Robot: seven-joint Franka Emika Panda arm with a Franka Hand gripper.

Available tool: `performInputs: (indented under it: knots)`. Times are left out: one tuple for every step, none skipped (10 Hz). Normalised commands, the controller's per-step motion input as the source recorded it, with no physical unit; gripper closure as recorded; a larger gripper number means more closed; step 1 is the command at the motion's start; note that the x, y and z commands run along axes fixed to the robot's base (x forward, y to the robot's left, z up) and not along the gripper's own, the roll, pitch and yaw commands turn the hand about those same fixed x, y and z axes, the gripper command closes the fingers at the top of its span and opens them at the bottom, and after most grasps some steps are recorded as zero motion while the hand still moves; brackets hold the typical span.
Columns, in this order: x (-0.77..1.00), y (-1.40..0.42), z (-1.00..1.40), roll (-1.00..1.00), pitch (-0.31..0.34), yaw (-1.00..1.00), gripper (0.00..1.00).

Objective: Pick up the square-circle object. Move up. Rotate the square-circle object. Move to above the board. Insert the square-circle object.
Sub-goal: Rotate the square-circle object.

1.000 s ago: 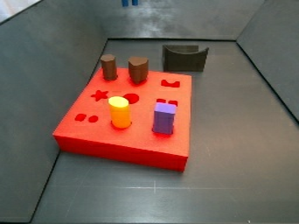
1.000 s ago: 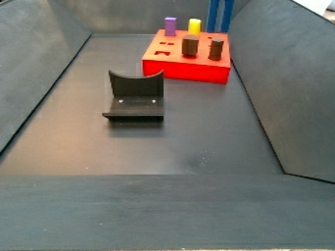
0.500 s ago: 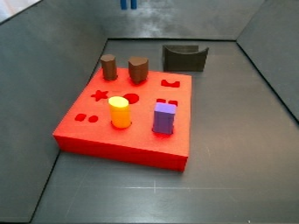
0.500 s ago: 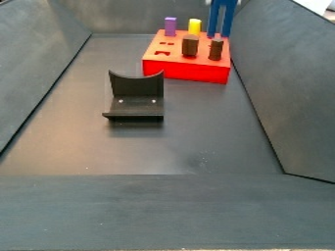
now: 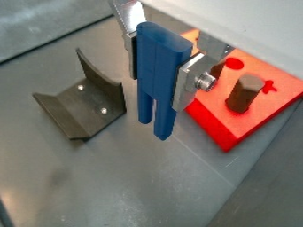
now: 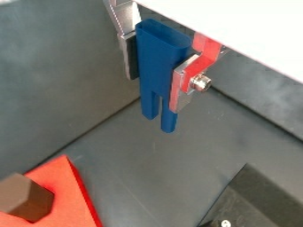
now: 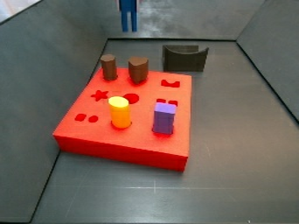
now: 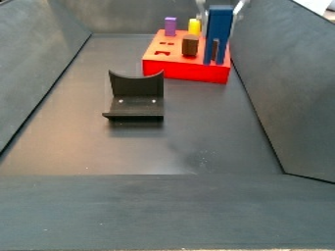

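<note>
Board (image 7: 100, 136), bright red and by far the largest thing here, lies flat on the dark floor; a side view shows its star, circle and dot holes. On it stand 2 brown cylinders (image 7: 108, 67), a yellow peg (image 7: 119, 112) and a purple block (image 7: 165, 117). Apart from it sits the dark grey curved holder (image 8: 133, 95), seen close in a wrist view (image 5: 81, 99). The square-circle object (image 5: 157, 75) hangs upright in the air, its 2 thin legs pointing down, clear of the floor. The gripper (image 5: 157, 53) is clenched on its blocky body, the silver fingers (image 5: 192, 75) pressed to either side. In a side view the blue piece (image 8: 220, 36) stands in front of the board's far corner, hiding part of it; in a side view (image 7: 128, 15) its legs and lower body show at the upper edge.
</note>
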Motion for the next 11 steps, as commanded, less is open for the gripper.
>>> performInputs:
  knots:
    - [0.02,0.02,-1.0,-0.03,-0.034,-0.06,1.0]
    - [0.02,0.02,-1.0,-0.02,-0.031,-0.06,1.0]
    - [0.02,0.03,-1.0,-0.02,-0.036,-0.05,1.0]
    - [0.02,0.03,-1.0,-0.01,-0.04,-0.05,1.0]
    - [0.02,0.03,-1.0,-0.01,-0.042,-0.05,1.0]
    - [0.02,0.03,-0.84,0.0,-0.041,-0.05,1.0]
    - [0.02,0.03,-0.69,0.01,-0.043,-0.05,1.0]
    - [0.02,0.03,-0.49,0.01,-0.036,-0.05,1.0]
    - [0.02,0.03,-0.4,0.02,-0.035,-0.05,1.0]
    - [0.0,0.0,0.0,0.02,-0.024,-0.05,0.0]
    - [0.0,0.0,1.0,0.02,0.026,-0.05,0.0]
